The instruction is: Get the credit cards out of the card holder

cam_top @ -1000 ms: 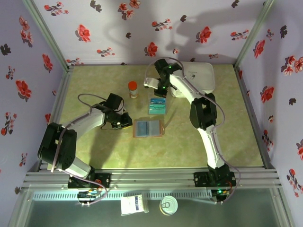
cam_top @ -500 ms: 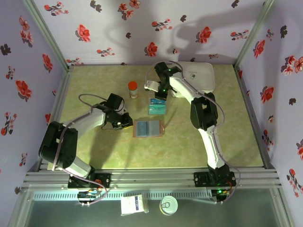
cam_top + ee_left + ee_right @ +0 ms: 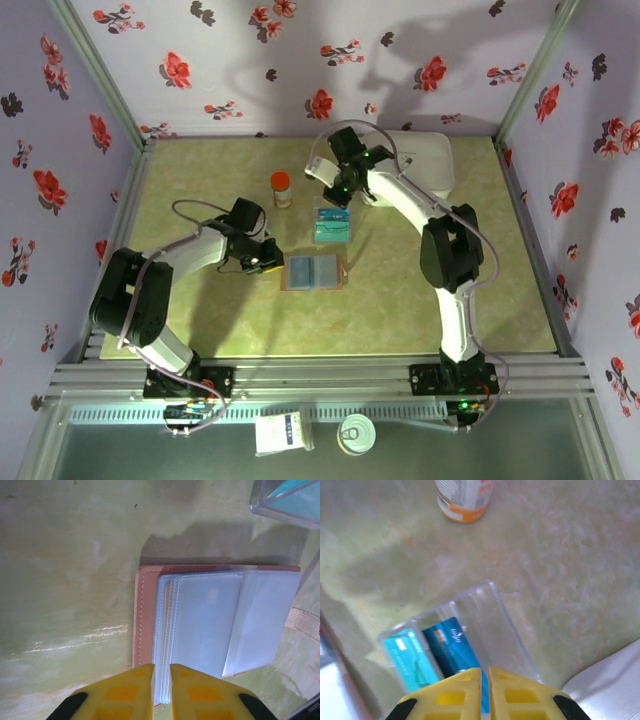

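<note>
A: Cards first: where are the credit cards (image 3: 412, 660) sitting?
B: A teal one and a dark blue one are lying in a clear tray (image 3: 507, 617) directly below the right pincer (image 3: 484, 669). The blue card's end is disappearing under its fingertips.
A: Is it gripping that card?
B: No. The yellow fingers are standing close together, with a thin slit showing between them.
A: And the card holder (image 3: 200, 625)?
B: It is lying open and flat just ahead of the left pincer (image 3: 161, 666), brown edge and pale sleeves reaching up to the fingertips.
A: Is that pincer clamping it?
B: No. Its fingers are nearly meeting, and the near edge of the sleeves is showing through the gap between them.
A: Anything else nearby?
B: A bottle (image 3: 465, 500) is standing beyond the tray from the right pincer, and a white case (image 3: 615, 685) is lying off to its side.
</note>
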{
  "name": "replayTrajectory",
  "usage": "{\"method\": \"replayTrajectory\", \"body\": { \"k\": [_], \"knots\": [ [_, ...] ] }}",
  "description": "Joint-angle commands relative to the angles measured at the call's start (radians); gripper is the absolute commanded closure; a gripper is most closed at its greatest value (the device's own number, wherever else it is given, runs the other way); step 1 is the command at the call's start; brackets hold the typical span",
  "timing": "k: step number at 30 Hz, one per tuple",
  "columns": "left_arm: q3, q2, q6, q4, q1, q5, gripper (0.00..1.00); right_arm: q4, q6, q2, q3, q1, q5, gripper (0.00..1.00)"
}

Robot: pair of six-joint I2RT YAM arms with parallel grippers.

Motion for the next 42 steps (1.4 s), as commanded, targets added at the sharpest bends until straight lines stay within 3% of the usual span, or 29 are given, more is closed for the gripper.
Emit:
{"method": "replayTrajectory", "body": {
  "k": [1,9,13,19,30,42],
  "knots": [
    [0.019,0.029,0.008,0.026,0.002,0.027,0.86,0.105,0.271,-0.078,-0.104,0.049,0.013,0.85],
    [-0.007,0.063,0.007,0.071,-0.005,0.033,0.9,0.268,0.758,-0.202,-0.369,0.136,0.038,0.91],
    [-0.024,0.072,-0.001,0.094,-0.017,0.037,0.92,0.379,0.957,-0.264,-0.512,0.173,-0.007,0.95],
    [-0.037,0.09,-0.001,0.094,-0.022,0.028,0.95,0.403,1.21,-0.269,-0.593,0.209,-0.096,0.95],
    [-0.053,0.061,-0.012,0.073,-0.043,0.022,0.96,0.496,1.344,-0.244,-0.689,0.251,-0.188,0.79],
    [-0.041,0.088,0.016,0.045,-0.046,-0.03,0.97,0.514,1.36,-0.181,-0.696,0.259,-0.2,0.79]
  ]
}}
